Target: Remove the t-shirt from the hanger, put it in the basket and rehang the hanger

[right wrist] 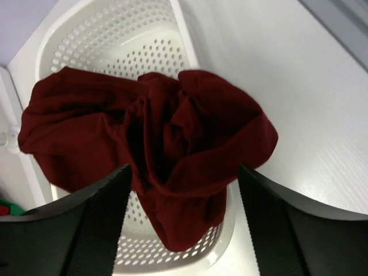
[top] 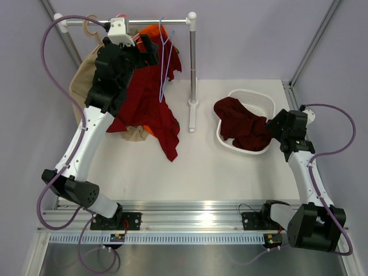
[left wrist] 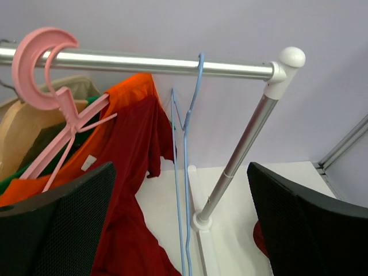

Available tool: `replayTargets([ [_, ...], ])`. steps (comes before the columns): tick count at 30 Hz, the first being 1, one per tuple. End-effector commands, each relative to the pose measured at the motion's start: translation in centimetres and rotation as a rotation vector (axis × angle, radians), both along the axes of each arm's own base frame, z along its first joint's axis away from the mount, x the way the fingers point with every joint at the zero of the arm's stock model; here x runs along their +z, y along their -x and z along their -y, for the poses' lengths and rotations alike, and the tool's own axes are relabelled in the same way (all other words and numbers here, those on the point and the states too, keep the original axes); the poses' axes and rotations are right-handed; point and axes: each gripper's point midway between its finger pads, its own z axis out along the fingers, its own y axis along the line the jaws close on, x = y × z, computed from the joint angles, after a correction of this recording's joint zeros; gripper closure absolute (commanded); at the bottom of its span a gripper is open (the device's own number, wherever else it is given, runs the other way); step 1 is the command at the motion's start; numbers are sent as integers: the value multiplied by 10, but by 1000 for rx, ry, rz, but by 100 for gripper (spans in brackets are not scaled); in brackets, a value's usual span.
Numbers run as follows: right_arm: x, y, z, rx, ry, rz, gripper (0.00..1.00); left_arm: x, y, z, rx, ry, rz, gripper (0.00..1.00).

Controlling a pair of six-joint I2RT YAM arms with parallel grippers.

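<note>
Lying bunched in the basket (top: 253,95), one fold draped over its rim, the t-shirt (right wrist: 155,144) is seen below the right gripper (right wrist: 181,221), whose jaws are spread wide and empty. The bare hanger (left wrist: 186,190) is hung on the rail (left wrist: 144,63), before the wide-open left gripper (left wrist: 181,221). If either arm is withdrawn carelessly, the hanger could be knocked off or the overhanging fold dragged out.

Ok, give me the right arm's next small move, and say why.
Probably bring the right gripper in to the t-shirt and close it on the cloth. Its jaws are open, the t-shirt lies bunched in the basket, partly over the rim, and the hanger hangs bare on the rail.
</note>
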Motion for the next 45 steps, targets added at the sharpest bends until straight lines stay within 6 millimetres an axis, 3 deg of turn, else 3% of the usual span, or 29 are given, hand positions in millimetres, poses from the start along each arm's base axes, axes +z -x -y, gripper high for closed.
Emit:
replayTargets([
  [1,4,12,-14,56,-44,12,23,3,19,-10,15,77,9,1],
  [4,-9,17,-17,68,-57,-27,28,5,44,-14,-8,128,8,1],
  [5,-12,17,-17,70,-60,-34,29,-13,47,-14,-12,129,-26,1],
  [7,-14,12,-17,69,-65,-30,31,-4,73,-19,-7,161,4,1],
  [13,-7,-9,-14,67,-62,-25,35,1,130,-17,-99,227,-11,1],
  [14,-2,-14,-12,65,-55,-18,35,0,137,-17,-113,225,-15,1],
  [15,-8,-18,-12,73,-59,-37,35,-17,142,-15,-130,219,-49,1],
  [16,-6,-22,-13,80,-58,-35,38,-16,158,-20,-145,224,-38,1],
  [17,-8,-24,-13,85,-61,-42,48,-23,165,-20,-158,220,-48,1],
  [18,-11,-28,-15,95,-69,-44,58,-50,168,-18,-169,207,-101,1],
  [19,-10,-30,-15,98,-70,-38,72,-49,185,-22,-188,211,-81,1],
  [20,-8,-32,-15,99,-72,-30,94,-58,193,-20,-220,198,-95,1],
  [22,8,-39,-26,143,-86,46,100,-93,203,-22,-228,156,-159,1],
  [24,39,-44,-39,187,-70,154,100,-108,221,-31,-227,136,-166,1],
  [25,59,-49,-55,238,-63,200,100,-117,226,-33,-226,132,-172,1],
  [27,78,-58,-77,315,-43,236,100,-143,237,-33,-250,122,-199,1],
  [28,95,-66,-97,370,-41,267,100,-162,237,-34,-245,116,-232,1],
  [31,122,-82,-109,394,-19,333,100,-175,243,-37,-238,129,-243,1],
  [36,108,-109,-104,365,12,319,100,-183,248,-36,-253,131,-257,1],
  [40,68,-116,-93,304,26,253,100,-184,248,-32,-268,126,-268,1],
  [45,20,-118,-97,323,5,101,98,-187,247,-29,-279,121,-285,1],
])
